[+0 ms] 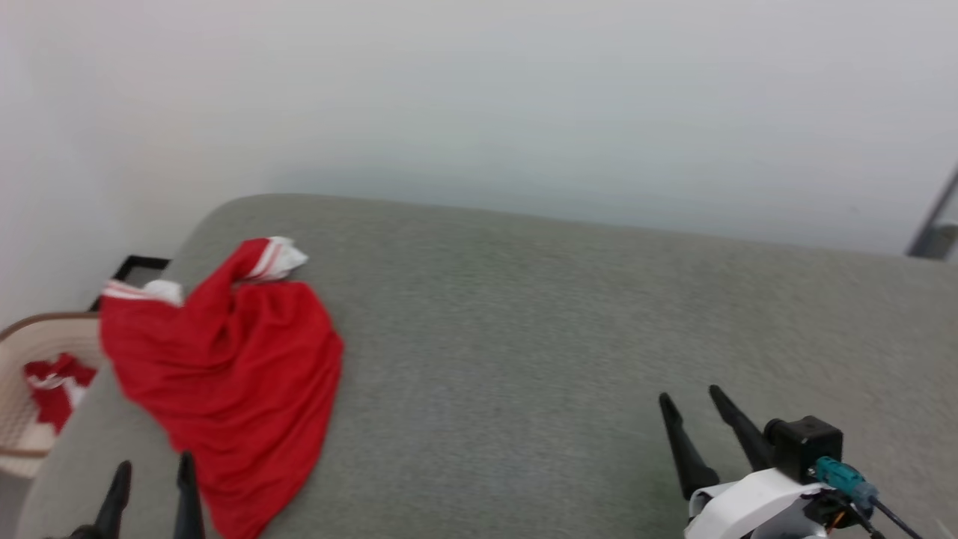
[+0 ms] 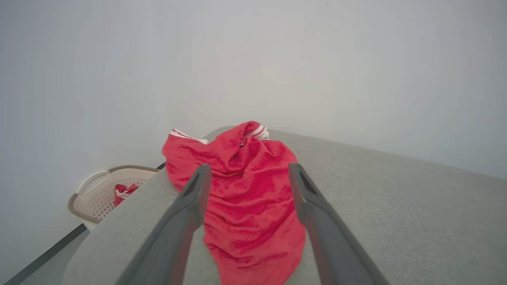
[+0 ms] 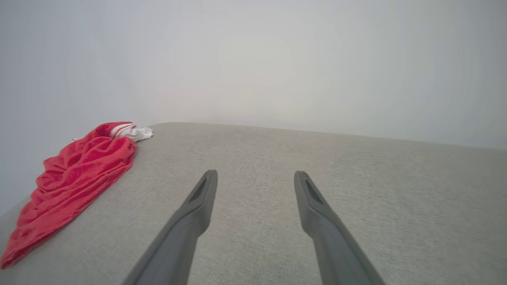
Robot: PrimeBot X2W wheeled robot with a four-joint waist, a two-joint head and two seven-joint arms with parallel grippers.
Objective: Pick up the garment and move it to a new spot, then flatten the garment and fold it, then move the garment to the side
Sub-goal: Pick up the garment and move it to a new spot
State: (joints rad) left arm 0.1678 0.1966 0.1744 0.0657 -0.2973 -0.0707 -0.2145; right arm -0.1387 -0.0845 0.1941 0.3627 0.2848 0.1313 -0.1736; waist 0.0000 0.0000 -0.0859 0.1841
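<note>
While the garment [image 1: 232,374] lies crumpled on the far-left part of the grey padded surface [image 1: 539,322], both end effectors sit at the near edge with nothing in them.

**Garment.** The red body is bunched into loose folds. A red sleeve with red-and-white striped trim points toward the far side. A second strip of striped trim shows at the garment's far-left corner, where the fabric reaches the left edge of the surface. The near hem runs down toward the near-left corner.

**Left gripper [image 1: 153,464].** It is at the near-left corner, fingers pointing toward the far side. The two fingers stand apart and hold nothing. In the left wrist view they frame the red fabric, which lies beyond and below them. In the head view the right-hand finger sits just beside the near hem. Contact with the fabric cannot be confirmed.

**Right gripper [image 1: 688,394].** It is at the near right, over bare surface. Its fingers are spread and empty, and it is well apart from the garment.

**Surroundings.** A pale perforated basket [image 1: 30,329] with a brown rim stands left of the surface, below its level. It contains red-and-white cloth [image 1: 52,389]. A plain pale wall [image 1: 479,97] runs behind the far edge.
</note>
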